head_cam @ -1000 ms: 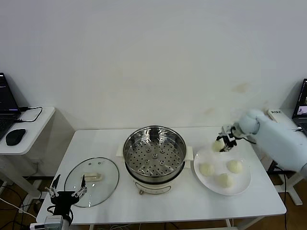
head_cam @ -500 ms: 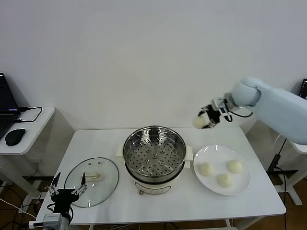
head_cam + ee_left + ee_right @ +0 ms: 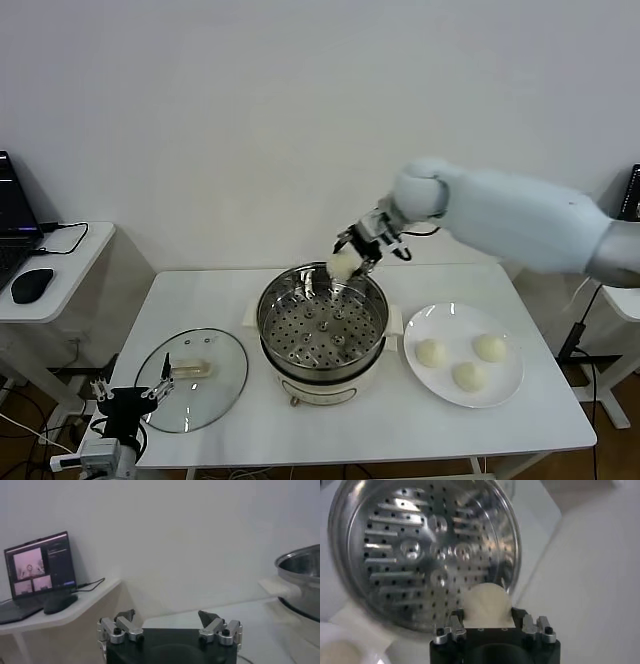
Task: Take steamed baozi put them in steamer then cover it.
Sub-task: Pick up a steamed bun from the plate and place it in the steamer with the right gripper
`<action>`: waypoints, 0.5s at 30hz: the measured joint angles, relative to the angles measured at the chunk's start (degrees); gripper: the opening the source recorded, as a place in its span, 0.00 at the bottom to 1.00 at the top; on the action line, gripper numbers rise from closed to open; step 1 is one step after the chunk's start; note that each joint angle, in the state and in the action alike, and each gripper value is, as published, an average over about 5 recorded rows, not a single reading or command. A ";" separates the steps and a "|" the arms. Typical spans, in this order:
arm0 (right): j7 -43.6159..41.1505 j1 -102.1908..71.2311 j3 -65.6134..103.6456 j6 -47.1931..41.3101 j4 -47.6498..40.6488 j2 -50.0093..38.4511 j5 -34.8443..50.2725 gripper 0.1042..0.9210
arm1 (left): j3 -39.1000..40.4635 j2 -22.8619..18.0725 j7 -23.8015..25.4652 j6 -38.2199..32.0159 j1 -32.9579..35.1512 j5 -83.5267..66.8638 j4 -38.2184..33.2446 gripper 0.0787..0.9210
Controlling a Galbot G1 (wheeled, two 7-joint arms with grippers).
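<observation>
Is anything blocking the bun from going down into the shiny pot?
Nothing visible. The right gripper holds the bun over the steamer's far rim; the basket is bare and open, and the lid lies on the table beside it.

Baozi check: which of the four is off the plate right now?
The baozi clamped in the right gripper above the steamer; the other three lie on the plate.

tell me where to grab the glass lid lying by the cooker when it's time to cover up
Probably by the cream-white oblong handle at the centre of the round clear glass lid, coming straight down from above. The lid lies flat on the white table with the handle facing up, the only raised part. Set the pincer across the handle's narrow width. The open left pincer sits nearest.
</observation>
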 measured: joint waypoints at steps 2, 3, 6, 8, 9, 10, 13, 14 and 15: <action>0.42 -0.28 -0.46 1.82 -0.76 1.33 -1.98 0.60 | -0.11 -0.11 0.00 0.01 -0.13 -0.05 0.09 0.88; 0.63 -0.47 -0.61 2.70 -1.17 1.93 -2.98 0.61 | -0.14 -0.16 0.00 0.02 -0.20 -0.06 0.14 0.88; 1.30 -1.21 -0.95 5.30 -2.43 3.49 -6.05 0.61 | -0.16 -0.25 0.00 0.05 -0.36 -0.08 0.19 0.88; 1.73 -1.79 -1.10 6.92 -3.25 4.22 -8.09 0.61 | -0.18 -0.25 0.00 0.08 -0.43 -0.09 0.21 0.88; 1.92 -2.10 -1.16 7.68 -3.61 4.47 -9.07 0.60 | -0.21 -0.23 0.00 0.10 -0.47 -0.10 0.21 0.88; 2.11 -2.43 -1.23 8.42 -3.95 4.68 -10.03 0.60 | -0.25 -0.21 0.00 0.12 -0.52 -0.12 0.22 0.88; 2.61 -3.30 -1.40 10.41 -4.84 5.17 -12.62 0.61 | -0.38 -0.19 0.00 0.18 -0.59 -0.18 0.21 0.88; 2.77 -3.57 -1.43 11.00 -5.15 5.34 -13.41 0.61 | -0.40 -0.21 0.00 0.19 -0.59 -0.19 0.21 0.88; 2.94 -3.83 -1.43 11.55 -5.45 5.51 -14.16 0.61 | -0.39 -0.24 0.00 0.20 -0.59 -0.19 0.21 0.88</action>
